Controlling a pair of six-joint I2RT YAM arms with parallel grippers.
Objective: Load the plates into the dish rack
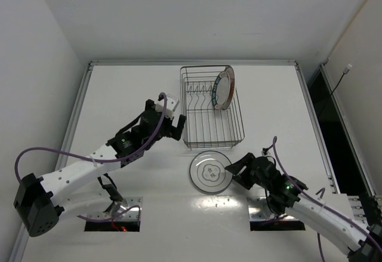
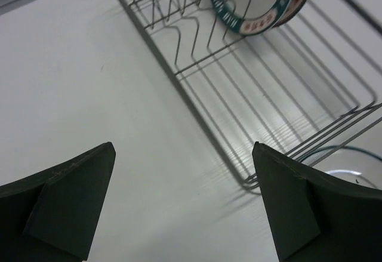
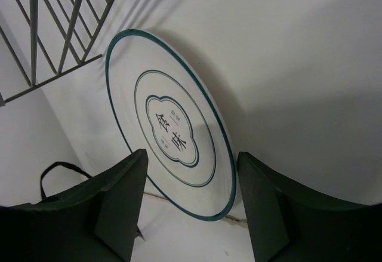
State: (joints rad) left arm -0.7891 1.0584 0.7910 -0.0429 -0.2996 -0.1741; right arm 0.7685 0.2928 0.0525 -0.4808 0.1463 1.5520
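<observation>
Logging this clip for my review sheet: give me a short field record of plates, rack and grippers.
Rack: dark wire dish rack, far centre of the white table
Loaded: two white plates with coloured rims, on edge among the tines, rack's far right
Waiting: white plate with thin dark rim ring, flat on the table, just in front of the rack
Left gripper: open, empty, beside the rack's near left corner
Right gripper: open, at the flat plate's right edge
</observation>
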